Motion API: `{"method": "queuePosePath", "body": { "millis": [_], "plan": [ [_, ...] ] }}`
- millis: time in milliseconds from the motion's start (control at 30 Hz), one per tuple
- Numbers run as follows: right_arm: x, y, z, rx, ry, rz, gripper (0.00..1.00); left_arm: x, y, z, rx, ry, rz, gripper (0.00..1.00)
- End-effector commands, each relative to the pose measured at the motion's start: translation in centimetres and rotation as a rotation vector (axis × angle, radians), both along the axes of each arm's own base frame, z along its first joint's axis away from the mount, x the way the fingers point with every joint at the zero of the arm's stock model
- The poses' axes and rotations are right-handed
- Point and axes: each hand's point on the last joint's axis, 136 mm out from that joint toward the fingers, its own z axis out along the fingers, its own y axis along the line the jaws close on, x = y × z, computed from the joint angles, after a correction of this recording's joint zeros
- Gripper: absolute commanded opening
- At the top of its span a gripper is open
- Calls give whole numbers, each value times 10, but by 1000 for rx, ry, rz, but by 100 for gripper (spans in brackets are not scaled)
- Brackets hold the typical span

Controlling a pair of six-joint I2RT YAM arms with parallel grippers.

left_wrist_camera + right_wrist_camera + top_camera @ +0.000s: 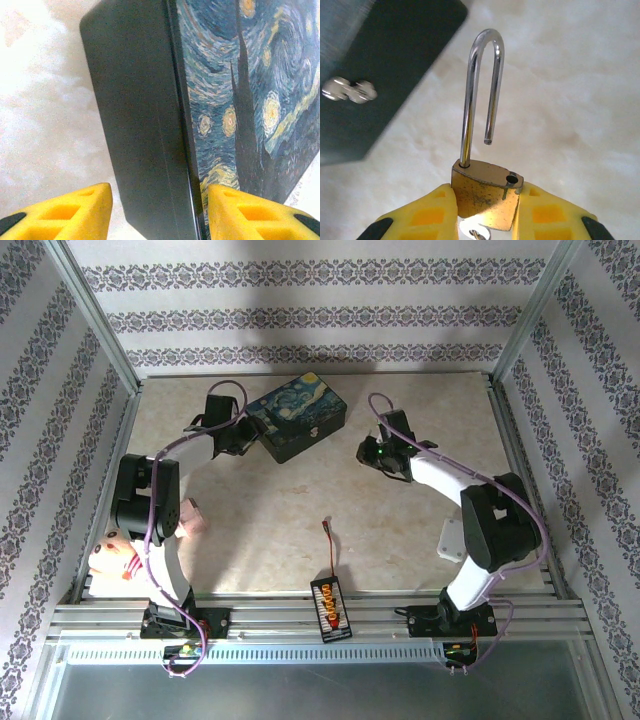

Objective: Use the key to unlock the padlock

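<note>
- Right wrist view: the right end effector (487, 207) is clenched on the padlock (482, 192), pinching its brass body from both sides.
- The silver shackle (469, 110) has one end out of the body.
- The padlock is just right of the painted box (297, 415), far across the worktop (260, 510).
- The left end effector (160, 215) has the box's edge between its fingers; I cannot tell if it squeezes.

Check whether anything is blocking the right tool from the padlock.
Nothing visible does. The right tool is shut on the padlock, a finger on each side of its brass body. The shackle stands up, its free end out of the body. The dark box lies beyond, apart from the padlock.
</note>
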Motion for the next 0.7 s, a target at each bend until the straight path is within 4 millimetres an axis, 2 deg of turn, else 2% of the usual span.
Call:
{"method": "queuePosePath", "body": {
  "millis": [0,167,367,533,667],
  "plan": [
    [-39,-24,-24,-158,126,68,0,-26,26,-25,72,133,62,53],
    [-49,-30,-33,-220,186,122,0,-28,25,-19,61,123,65,59],
    [-49,-38,-48,-321,261,175,0,-30,27,-10,64,106,69,64],
    [-51,-55,-61,-428,331,188,0,-30,31,-3,65,96,76,66],
    [-50,-63,-67,-467,359,193,7,-30,32,2,65,84,79,68]
  ]
}}
